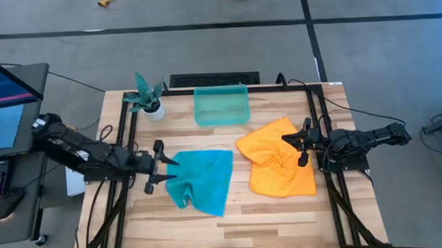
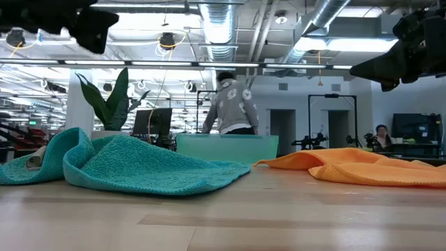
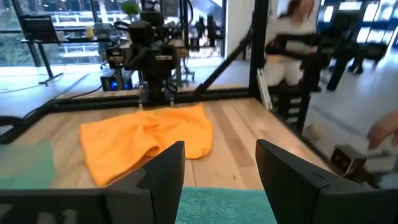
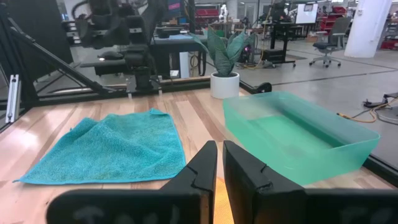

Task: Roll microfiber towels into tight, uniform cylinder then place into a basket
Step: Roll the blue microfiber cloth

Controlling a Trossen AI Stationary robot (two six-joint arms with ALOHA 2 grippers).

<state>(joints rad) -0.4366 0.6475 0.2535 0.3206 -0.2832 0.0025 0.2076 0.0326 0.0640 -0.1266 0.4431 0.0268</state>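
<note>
A teal-blue microfiber towel (image 1: pixel 202 180) lies rumpled on the table's left half, its left side bunched into raised folds (image 2: pixel 77 157). An orange-yellow towel (image 1: pixel 278 163) lies creased on the right half. The translucent teal basket (image 1: pixel 222 105) stands at the far middle. My left gripper (image 1: pixel 169 168) hovers open and level at the teal towel's left edge (image 3: pixel 224 205), with nothing between its fingers (image 3: pixel 168 171). My right gripper (image 4: pixel 220 165) hangs shut and level above the orange towel's right edge, clear of it in the low view (image 2: pixel 380 70).
A white pot with a teal plant (image 1: pixel 150 104) stands at the far left, beside the basket. Black frame rails (image 1: pixel 129 127) run along the table's left and right sides. A screen and keyboard (image 1: pixel 3 109) sit off the table's left. People show in the room beyond.
</note>
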